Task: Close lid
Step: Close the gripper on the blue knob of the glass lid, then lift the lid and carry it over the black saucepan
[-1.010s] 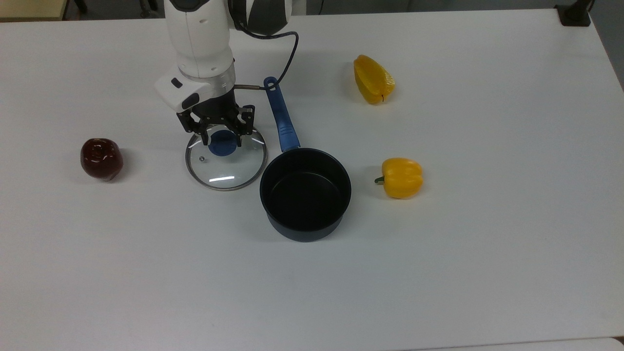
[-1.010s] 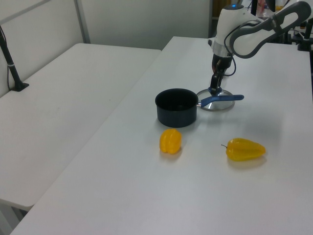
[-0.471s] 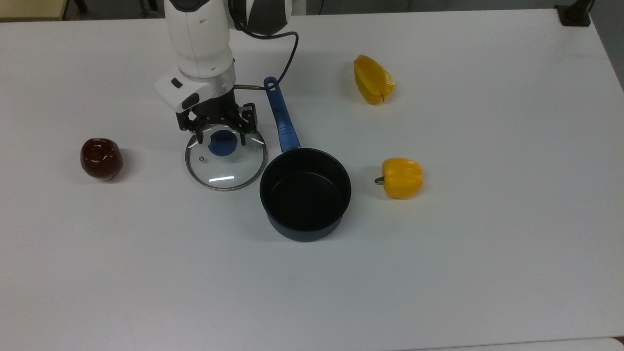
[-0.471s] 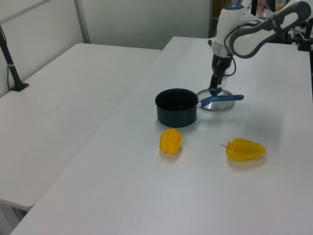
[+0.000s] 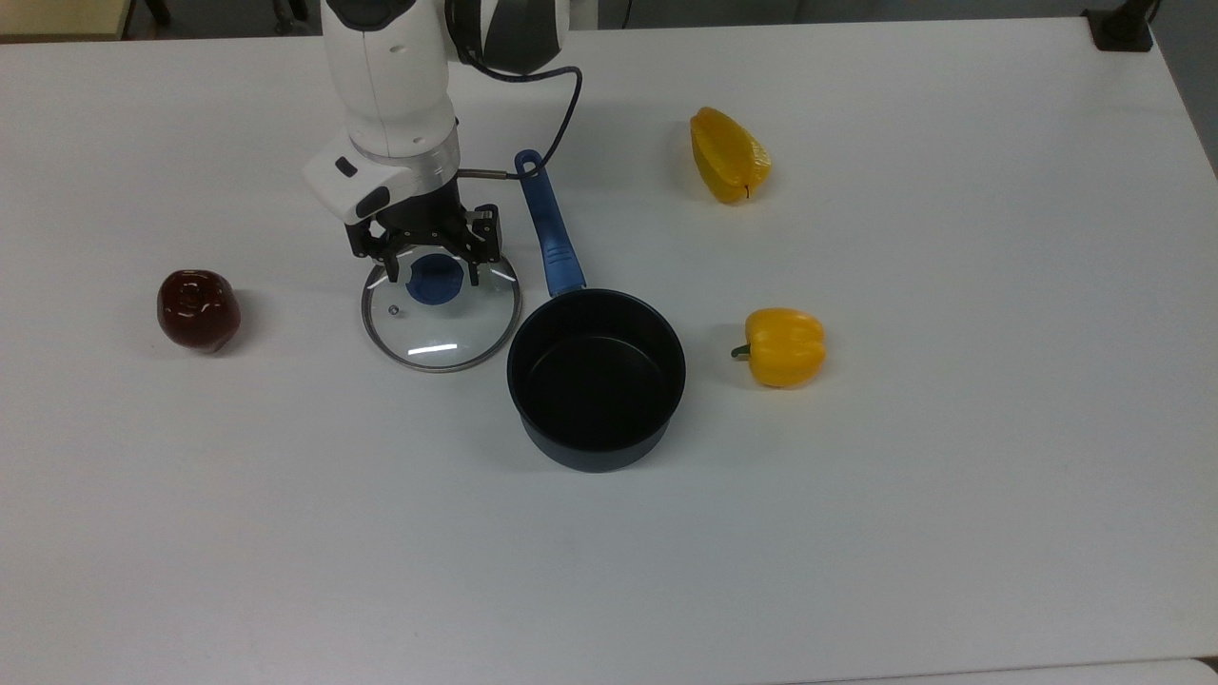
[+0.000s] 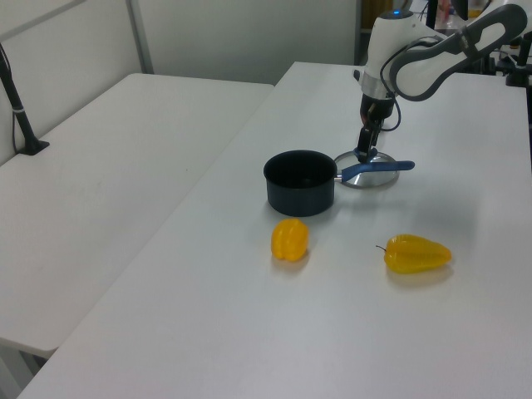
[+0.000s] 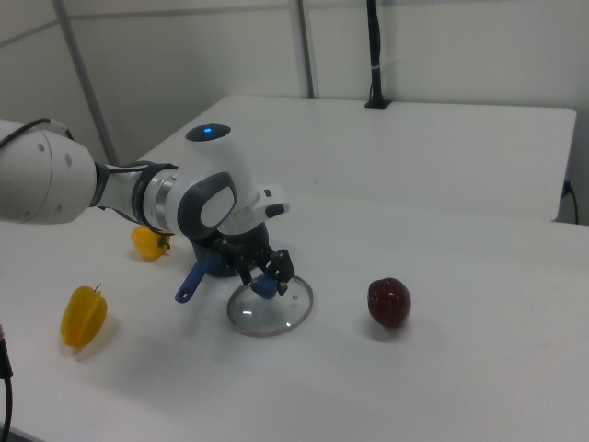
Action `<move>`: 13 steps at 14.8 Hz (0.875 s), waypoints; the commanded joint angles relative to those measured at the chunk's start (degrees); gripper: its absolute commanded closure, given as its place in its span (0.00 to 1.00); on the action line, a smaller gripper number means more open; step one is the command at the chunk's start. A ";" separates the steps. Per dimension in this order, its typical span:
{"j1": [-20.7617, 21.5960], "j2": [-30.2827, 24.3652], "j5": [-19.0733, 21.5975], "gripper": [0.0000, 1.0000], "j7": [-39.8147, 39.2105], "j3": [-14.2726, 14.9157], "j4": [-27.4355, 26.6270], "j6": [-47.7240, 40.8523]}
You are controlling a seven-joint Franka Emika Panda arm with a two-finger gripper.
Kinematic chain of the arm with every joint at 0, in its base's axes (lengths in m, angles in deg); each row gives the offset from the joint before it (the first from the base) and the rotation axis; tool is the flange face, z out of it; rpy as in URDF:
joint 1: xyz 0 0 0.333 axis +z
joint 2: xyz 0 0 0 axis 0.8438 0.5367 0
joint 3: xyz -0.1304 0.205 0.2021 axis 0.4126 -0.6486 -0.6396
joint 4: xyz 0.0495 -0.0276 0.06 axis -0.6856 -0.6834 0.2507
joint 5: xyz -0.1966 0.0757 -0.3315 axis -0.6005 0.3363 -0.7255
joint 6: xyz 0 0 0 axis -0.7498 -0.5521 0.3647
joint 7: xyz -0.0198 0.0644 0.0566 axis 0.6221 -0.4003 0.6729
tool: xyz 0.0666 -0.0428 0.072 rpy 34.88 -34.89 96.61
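The lid, clear glass with a metal rim and a blue knob, lies flat on the white table just to the top view's left of the dark saucepan. The saucepan stands uncovered, its blue handle running past the lid. My gripper hangs straight over the knob, open, one finger on each side of it. The left view shows the gripper down at the lid behind the saucepan. The right view shows the gripper at the knob above the lid.
A dark red apple sits to the top view's left of the lid. Two yellow peppers lie to the top view's right of the saucepan. The arm's cable loops above the handle's end.
The gripper has stayed in place, but its fingers now stand a little wider around the knob. The lid and the saucepan have not moved.
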 commanded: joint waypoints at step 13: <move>-0.24 -0.57 0.55 0.62 0.08 0.00 10.28 -15.65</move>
